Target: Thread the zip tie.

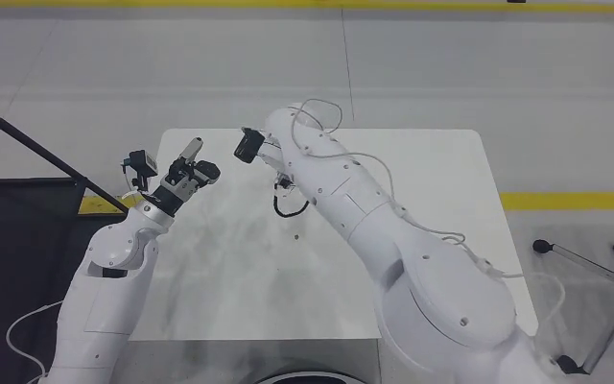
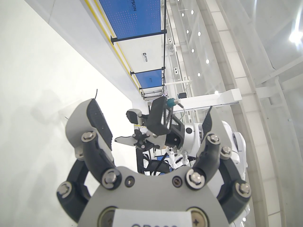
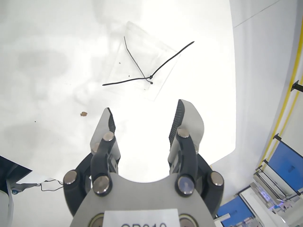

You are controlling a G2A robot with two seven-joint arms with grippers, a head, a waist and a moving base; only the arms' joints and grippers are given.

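Right gripper state: our right gripper hangs above the table, jaws wide, holding nothing.
Left gripper state: our left gripper sits raised at its own side of the table, jaws wide and empty, facing the right arm.
Zip tie location: the zip tie lies flat on a clear sheet, just ahead of the right fingertips. Black strands cross near its head; we cannot tell whether they are one tie or two.
Risk, pick: the strand is thin and flat. We judge the pads may slide over it or pinch the sheet with it.
Risk, crossing: gripping at the crossing may drag the other strand along.
Risk, threading: the tail curves and the head is small, so slight misalignment may miss the slot.
Surroundings: a brown crumb lies near the right gripper, apart from the sheet.
Obstruction: we expect the sheet beneath the tie to hinder a clean pinch.
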